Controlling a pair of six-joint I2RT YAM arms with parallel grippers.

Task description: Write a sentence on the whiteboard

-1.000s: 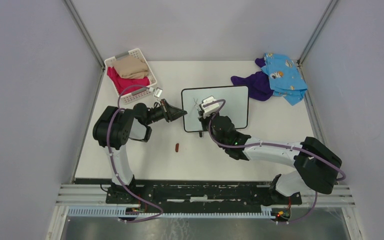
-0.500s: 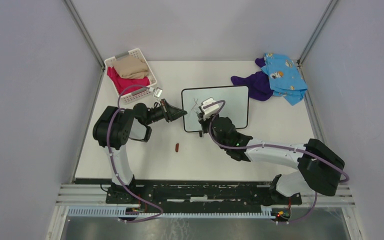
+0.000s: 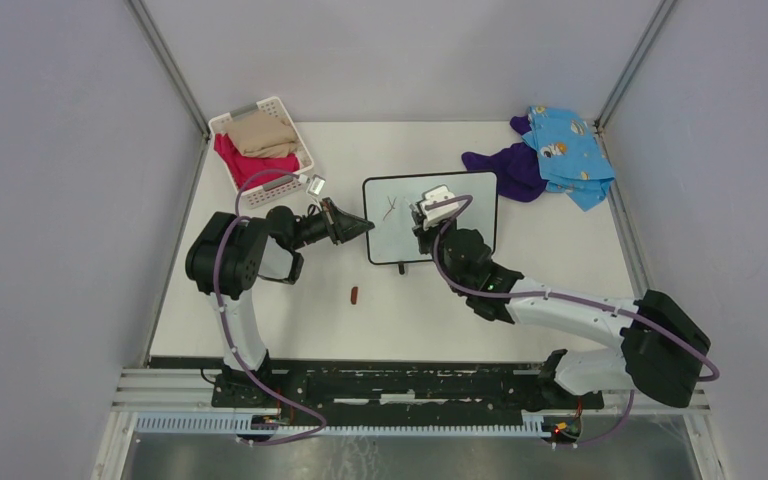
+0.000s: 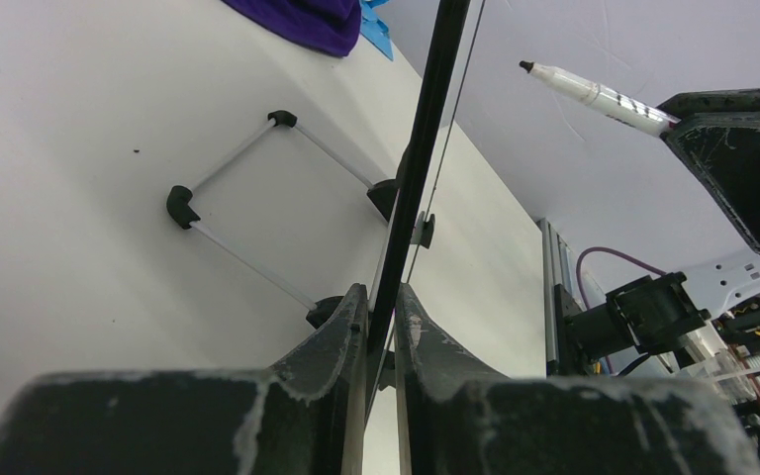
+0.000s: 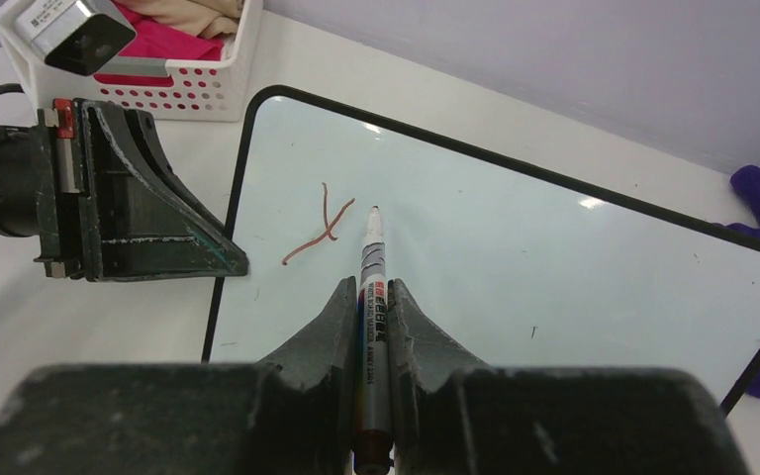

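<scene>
Seen from above, the right arm is reaching across the surface (image 3: 410,320) to the whiteboard (image 3: 480,200). The board is sitting near the middle, between a white basket (image 3: 282,101) of folded clothes at the far left and a heap of purple and blue cloth (image 3: 560,150) at the far right. The right pincer (image 5: 368,289) is clamping narrowly around a white-barrelled marker (image 5: 373,259) that is pointing forward over the board. The left pincer (image 4: 380,295) is pinching the thin black frame at the board's left edge, nearly closed on it, and seems to be steadying it. Compared with a second ago, the right pincer has slid to the right along the board, uncovering the opening of the sentence (image 5: 322,236). So far this is a couple of thin crossing strokes near the board's left side, probably a single letter. The marker tip is now sitting just right of those strokes, and the left wrist view is showing it held a little off the board face rather than pressing on it. That suggests one letter is finished and the arm is stepping over to begin the next, so nearly the whole sentence is still waiting to be written. A small dark red object (image 3: 354,294) is lying on the surface nearer the robot, well apart from the board.
</scene>
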